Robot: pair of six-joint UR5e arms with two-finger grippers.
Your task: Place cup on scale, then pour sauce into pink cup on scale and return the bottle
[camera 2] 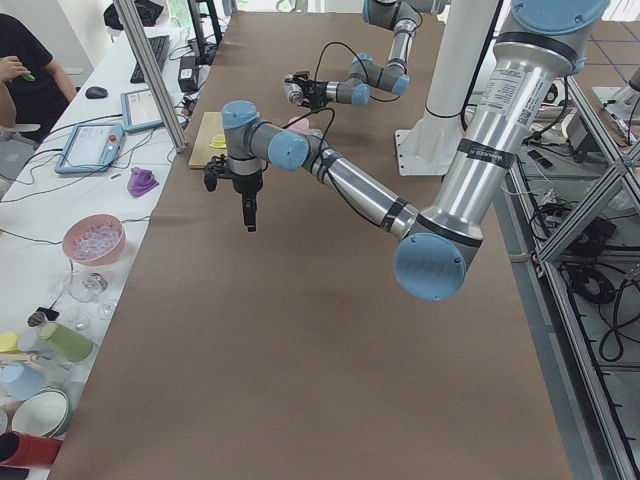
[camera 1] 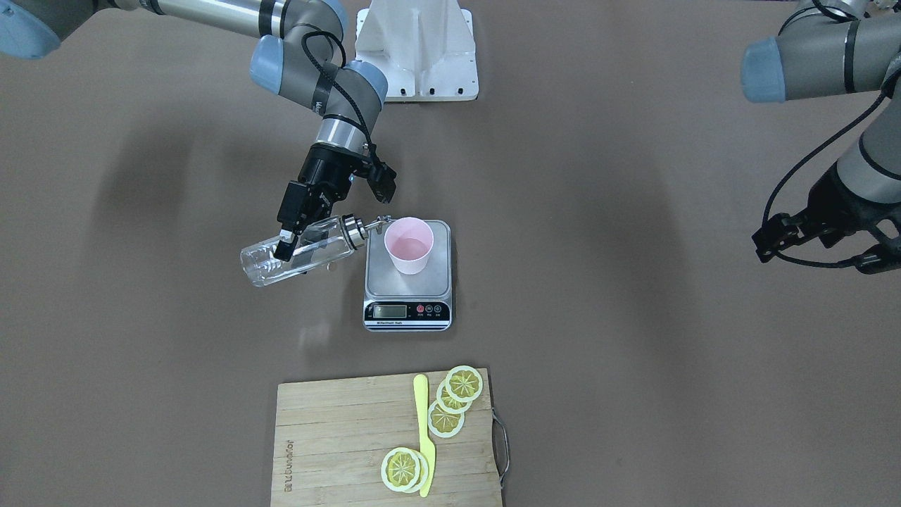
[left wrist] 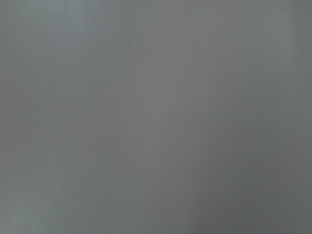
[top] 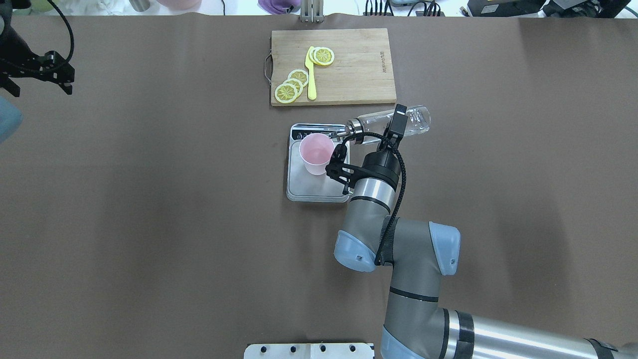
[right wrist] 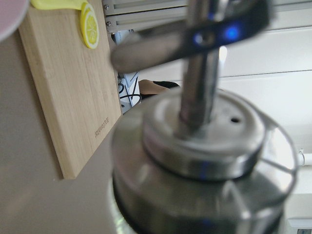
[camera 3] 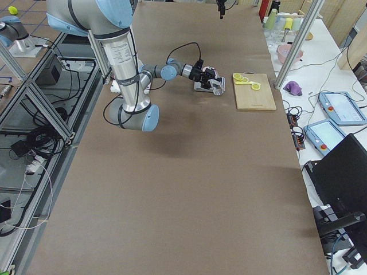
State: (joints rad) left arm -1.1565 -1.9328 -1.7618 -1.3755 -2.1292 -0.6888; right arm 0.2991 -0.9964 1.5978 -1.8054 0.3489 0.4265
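Right up against the wrist lens sits the silver cap of the bottle, blurred and filling the frame. That tells you who has it: the right gripper is clamped across the glass body, about mid-length. The bottle lies tipped almost flat above the table, base out to the side, and its spout reaches the rim of the cup. The cup stands upright on the steel platform of the scale, towards the back edge and away from the display.

So this looks like the pouring step. Whether any sauce is running I can't say; the liquid is too clear to make out.

Handling-wise, smooth glass is stiff, slippery and breakable, so I'd judge a firm squeeze round the body the right hold, not the cap. The little cup looks light enough to tip if the spout nudges it.

Over on the other side the left gripper hangs above bare table, well apart, wide open.
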